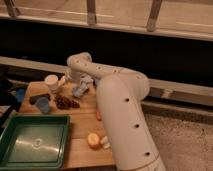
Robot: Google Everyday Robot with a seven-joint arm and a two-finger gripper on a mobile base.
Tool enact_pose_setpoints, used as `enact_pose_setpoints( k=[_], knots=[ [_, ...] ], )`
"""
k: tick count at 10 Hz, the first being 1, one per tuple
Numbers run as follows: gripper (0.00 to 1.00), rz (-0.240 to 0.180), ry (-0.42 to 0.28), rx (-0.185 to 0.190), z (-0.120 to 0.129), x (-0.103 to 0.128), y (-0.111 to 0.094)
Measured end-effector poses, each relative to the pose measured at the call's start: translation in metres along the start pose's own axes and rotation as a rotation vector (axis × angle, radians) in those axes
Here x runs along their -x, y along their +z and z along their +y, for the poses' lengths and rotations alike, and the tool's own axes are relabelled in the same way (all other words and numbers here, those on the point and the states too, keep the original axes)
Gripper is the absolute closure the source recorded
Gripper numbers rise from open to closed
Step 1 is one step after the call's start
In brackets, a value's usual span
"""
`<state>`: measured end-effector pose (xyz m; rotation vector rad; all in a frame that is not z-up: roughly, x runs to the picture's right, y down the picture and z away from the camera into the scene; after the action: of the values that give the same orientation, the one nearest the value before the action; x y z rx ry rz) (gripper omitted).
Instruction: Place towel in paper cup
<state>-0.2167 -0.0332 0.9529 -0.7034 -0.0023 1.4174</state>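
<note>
Camera view: one arm [120, 107], white and bulky, rising from 5 o'clock and bending back over a wooden table [82, 129].
Hidden by arm: the table's 3 o'clock side; a small orange-red item [98, 115] shows only as a sliver at the arm's edge.
In view: the table's near edge and, above the tray, its 9 o'clock edge.
Gripper [75, 85]: at the arm's tip, low over the table's 12 o'clock part, partly merged with the cloth below it.
Claw state: cannot tell whether it is apart, together or clamped.
Towel [80, 91]: grey-blue crumpled cloth at the gripper, at 4 o'clock from the cup and just beside it; whether it hangs or lies on the wood cannot be told.
Paper cup [51, 81]: pale, upright, at the table's 11 o'clock; inside not readable.
Green tray [38, 118]: at the table's 7 o'clock; empty, with a small pale mark on its floor near the middle.
Blue cup [43, 105]: at 6 o'clock from the paper cup; contents not visible.
Dark clump [66, 102]: lumpy, reddish-brown, at 3 o'clock from the blue cup.
Round orange item [93, 140]: at the table's 5 o'clock, pale pieces touching its 3 o'clock side.
Blue object [20, 94]: at the 9 o'clock edge, shape unclear.
</note>
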Motion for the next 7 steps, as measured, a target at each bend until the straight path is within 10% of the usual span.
enact_pose_setpoints(
  k=[4, 7],
  knots=[
    [0.21, 0.068, 0.037, -0.027, -0.025, -0.004, 0.025],
    [0.46, 0.086, 0.061, -0.023, -0.031, -0.013, 0.036]
  ],
)
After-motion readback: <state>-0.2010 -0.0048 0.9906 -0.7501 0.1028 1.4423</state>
